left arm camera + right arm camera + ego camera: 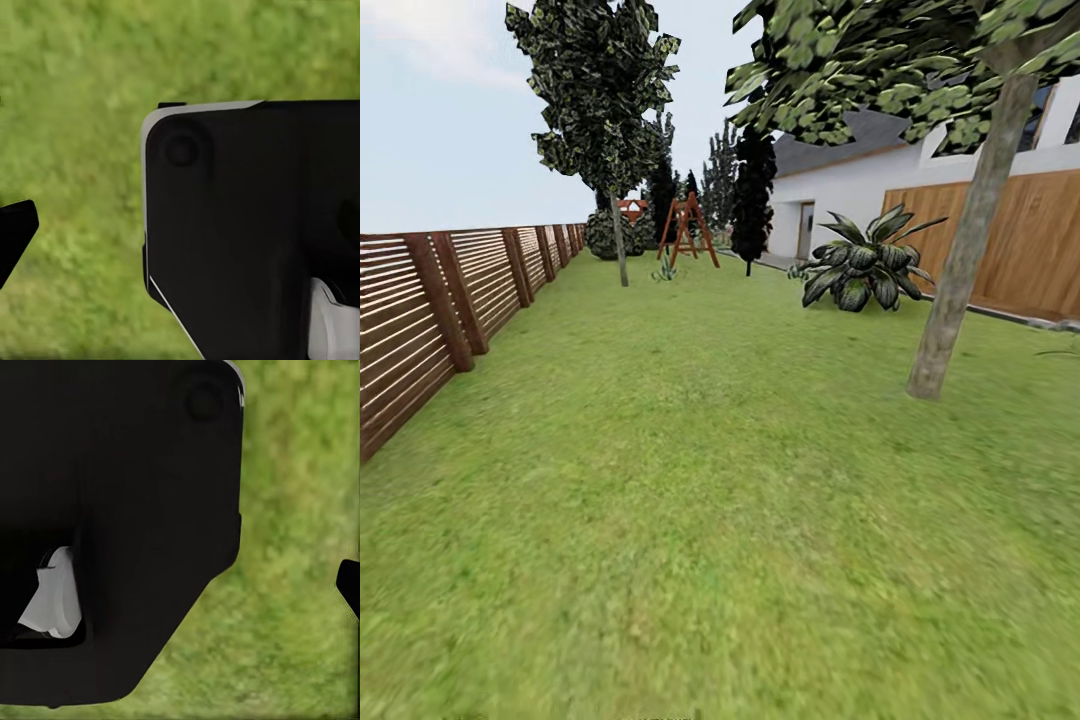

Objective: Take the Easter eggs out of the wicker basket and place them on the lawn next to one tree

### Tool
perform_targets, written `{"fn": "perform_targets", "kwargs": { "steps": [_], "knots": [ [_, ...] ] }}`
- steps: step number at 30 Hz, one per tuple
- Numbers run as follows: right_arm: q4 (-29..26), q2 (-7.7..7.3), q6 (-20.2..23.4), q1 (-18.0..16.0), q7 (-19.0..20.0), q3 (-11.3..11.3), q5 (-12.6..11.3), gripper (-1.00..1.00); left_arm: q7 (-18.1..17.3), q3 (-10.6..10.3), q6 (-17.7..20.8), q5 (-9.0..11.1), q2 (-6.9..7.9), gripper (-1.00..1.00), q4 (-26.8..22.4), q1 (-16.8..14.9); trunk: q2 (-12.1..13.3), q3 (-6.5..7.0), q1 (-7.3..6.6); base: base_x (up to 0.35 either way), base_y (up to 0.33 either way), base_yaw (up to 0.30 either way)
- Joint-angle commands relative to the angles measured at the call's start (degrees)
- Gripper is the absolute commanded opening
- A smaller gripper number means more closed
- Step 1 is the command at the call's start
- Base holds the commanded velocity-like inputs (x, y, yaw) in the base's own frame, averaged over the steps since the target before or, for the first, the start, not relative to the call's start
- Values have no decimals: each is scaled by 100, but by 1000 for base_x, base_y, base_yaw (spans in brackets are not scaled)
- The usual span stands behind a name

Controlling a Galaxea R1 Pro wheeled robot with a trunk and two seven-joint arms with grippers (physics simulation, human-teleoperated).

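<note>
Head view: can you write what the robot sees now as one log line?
phase: travelling | ahead: lawn | left: fence | right: thick-trunked tree, house | far: thin-trunked tree | hands: unclear

Both wrist views show a black robot body panel (247, 225); finger state unclear

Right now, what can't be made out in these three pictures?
- Left gripper's jaws: in the left wrist view a black robot part covers most of the grass; open or shut is unclear.
- Right gripper's jaws: same in the right wrist view, behind a black part.
- Thick tree's crown: cut off by the head view's top edge.
- Red frame far down the lawn: too small to identify.
</note>
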Motion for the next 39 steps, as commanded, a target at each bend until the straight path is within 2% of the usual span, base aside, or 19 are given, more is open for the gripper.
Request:
{"fn": "perform_targets", "kwargs": {
  "steps": [1, 22, 29, 39],
  "knots": [
    [4, 1, -27, -2, -7, -2, -1, 100, -2, -2, -17, -2, -1, 100, 1, -3, -11, -13, 3, 0, 0, 241],
    [4, 1, -27, -1, -7, 6, 13, 100, -1, 24, -16, 5, -49, 100, -1, -7, -11, -55, 3, 0, 0, 241],
    [4, 1, -27, -2, -7, 5, 10, 100, -3, 7, -137, -3, -55, 100, -5, -3, -11, -68, 3, 7, 0, 241],
    [-34, -6, -31, -2, -7, -11, -4, 100, -4, -3, -216, -11, -53, 100, -4, -5, -11, -81, 3, 242, 74, 145]
  ]
}}
